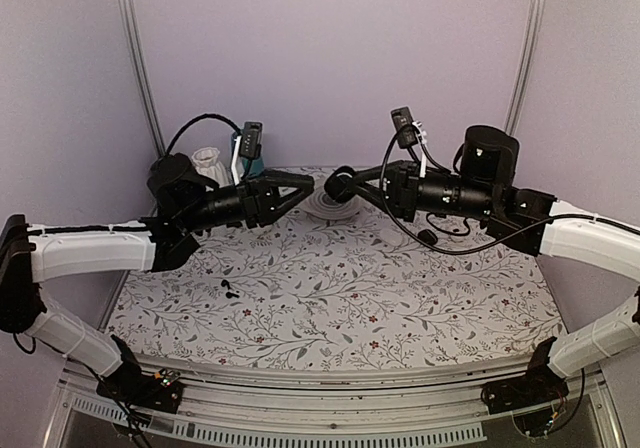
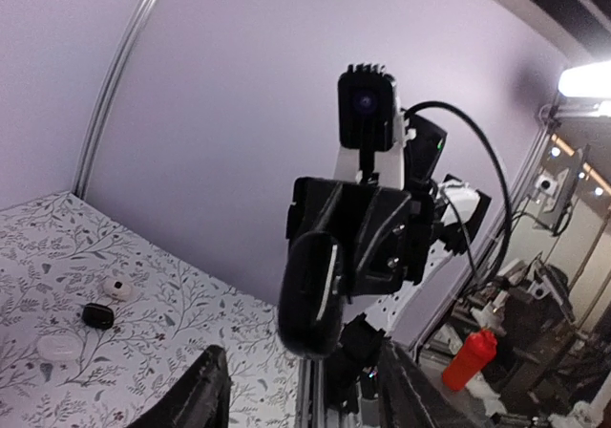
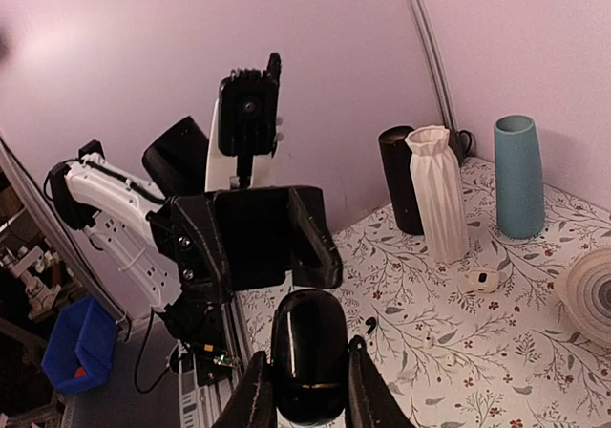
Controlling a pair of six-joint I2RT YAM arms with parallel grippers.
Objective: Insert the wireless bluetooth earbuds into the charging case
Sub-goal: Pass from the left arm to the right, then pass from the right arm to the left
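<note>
**Top view.** Both arms reach in over the far middle of the tabletop [image 1: 330, 318], raised off the cloth. The right gripper [image 1: 343, 182] is clamped on the charging case [image 1: 335, 187], a black rounded lump held in the air near the far edge. The left gripper [image 1: 302, 189] points at it from the left with its fingers apart and its tips just beside the case; I cannot tell whether they touch. The earbuds [image 1: 228, 288] are two dark specks on the cloth in the left half, toward the near edge and well apart from the case. A white pleated vase [image 1: 207, 162] and a teal vase [image 1: 254, 168] stand at the far left corner, partly hidden by the left arm. A ribbed disc [image 1: 322, 206] lies on the cloth below the two grippers.

**Left wrist view.** Its own fingers are spread at the bottom of the frame, with nothing between them. The case is straight ahead, upright, pinched by its sides in the right gripper. To the left, a white oval pebble [image 2: 57, 347], a black knob [image 2: 97, 315] and a small white piece [image 2: 119, 288] lie close together on the cloth.

**Right wrist view.** The case sits between the gripper's own two fingers, gripped on both sides, with a thin seam line across its lower face. The left gripper is opposite, jaws open and facing it. Beyond, a black cylinder [image 3: 399, 180] stands in a row with the pleated vase and the teal vase.
</note>
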